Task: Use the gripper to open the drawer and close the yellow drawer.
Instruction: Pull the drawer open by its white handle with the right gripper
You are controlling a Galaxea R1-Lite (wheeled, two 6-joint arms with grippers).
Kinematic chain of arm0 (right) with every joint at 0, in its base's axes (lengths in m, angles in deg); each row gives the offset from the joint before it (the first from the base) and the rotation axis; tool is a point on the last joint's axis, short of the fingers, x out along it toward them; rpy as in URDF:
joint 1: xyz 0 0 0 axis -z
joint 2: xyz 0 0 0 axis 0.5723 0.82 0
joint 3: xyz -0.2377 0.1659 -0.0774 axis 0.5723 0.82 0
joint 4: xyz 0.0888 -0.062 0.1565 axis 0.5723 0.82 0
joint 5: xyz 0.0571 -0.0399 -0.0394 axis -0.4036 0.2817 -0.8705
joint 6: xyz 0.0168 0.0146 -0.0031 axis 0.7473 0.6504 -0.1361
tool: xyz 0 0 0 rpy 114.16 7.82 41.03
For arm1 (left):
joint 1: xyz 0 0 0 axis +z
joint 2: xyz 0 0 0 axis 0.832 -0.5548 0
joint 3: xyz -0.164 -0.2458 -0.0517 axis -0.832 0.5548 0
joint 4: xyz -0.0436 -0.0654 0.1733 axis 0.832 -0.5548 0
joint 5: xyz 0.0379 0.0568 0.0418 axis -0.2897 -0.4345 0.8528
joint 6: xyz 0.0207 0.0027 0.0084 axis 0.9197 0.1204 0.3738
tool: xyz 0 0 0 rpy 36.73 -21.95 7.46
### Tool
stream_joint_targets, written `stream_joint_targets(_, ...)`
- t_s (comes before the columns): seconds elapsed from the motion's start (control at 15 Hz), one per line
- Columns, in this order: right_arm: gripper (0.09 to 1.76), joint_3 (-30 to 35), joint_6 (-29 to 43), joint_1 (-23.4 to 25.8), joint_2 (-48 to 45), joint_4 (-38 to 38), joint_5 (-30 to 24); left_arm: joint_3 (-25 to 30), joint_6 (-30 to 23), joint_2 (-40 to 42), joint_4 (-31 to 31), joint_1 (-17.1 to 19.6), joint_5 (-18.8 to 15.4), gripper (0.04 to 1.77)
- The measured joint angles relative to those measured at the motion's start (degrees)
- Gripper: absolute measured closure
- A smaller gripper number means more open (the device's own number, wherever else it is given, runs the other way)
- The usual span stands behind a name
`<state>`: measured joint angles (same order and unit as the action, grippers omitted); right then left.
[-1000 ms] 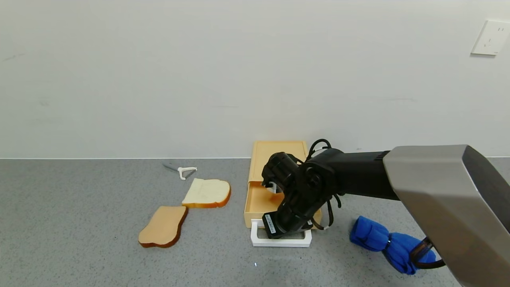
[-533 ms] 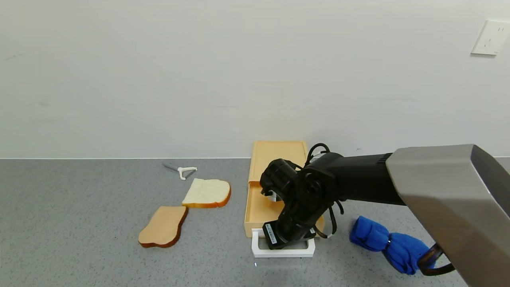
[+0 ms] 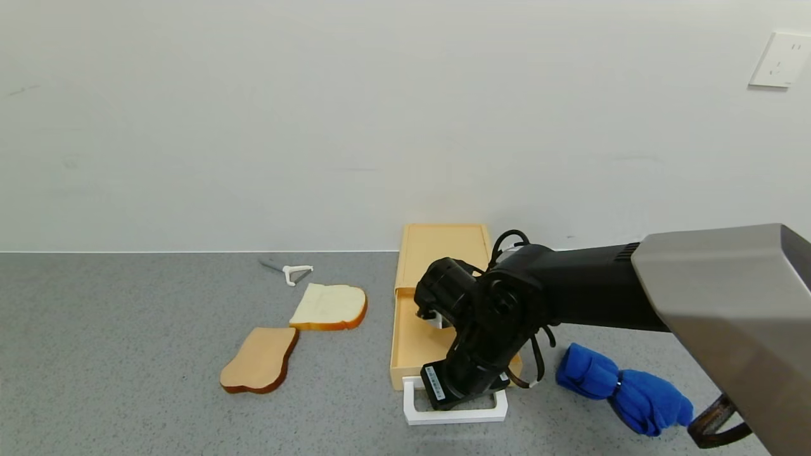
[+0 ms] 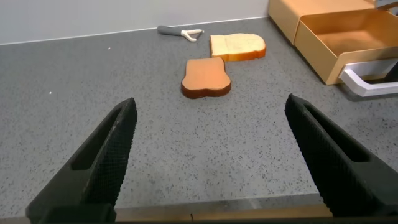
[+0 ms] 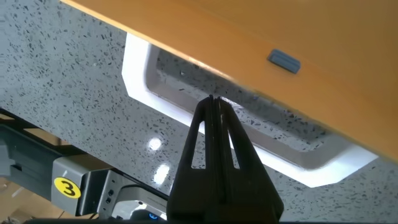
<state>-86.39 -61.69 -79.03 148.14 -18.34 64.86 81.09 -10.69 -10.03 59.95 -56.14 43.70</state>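
The pale yellow drawer (image 3: 415,339) is pulled well out of its low box (image 3: 443,244). Its white loop handle (image 3: 457,415) points at the table's front. My right gripper (image 3: 467,398) is shut, and its black hand with the white label covers the drawer's front. In the right wrist view the closed fingertips (image 5: 214,102) sit inside the handle's loop (image 5: 163,94), below the drawer's front (image 5: 249,31). My left gripper (image 4: 210,102) is open and empty, well above the table left of the drawer (image 4: 348,37).
A brown bread slice (image 3: 260,360) and a white slice (image 3: 329,306) lie left of the drawer. A peeler (image 3: 288,271) lies behind them. A blue cloth (image 3: 624,387) lies right of the drawer, near my right arm. The wall stands close behind the box.
The drawer has slid further out toward the table's front. My right gripper has moved with the handle.
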Motion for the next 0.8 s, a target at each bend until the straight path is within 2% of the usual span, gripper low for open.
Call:
stream_joint_targets(0.47, 1.73, 0.6, 1.5, -1.6, -1.2, 0.1, 0.0, 0.0, 0.0, 0.0, 0.0, 0.0, 0.0, 0.09)
stream_joint_targets(0.8, 1.73, 1.4, 0.6, -1.6, -6.6, 0.2, -0.1, 0.0, 0.0, 0.0, 0.0, 0.0, 0.0, 0.09)
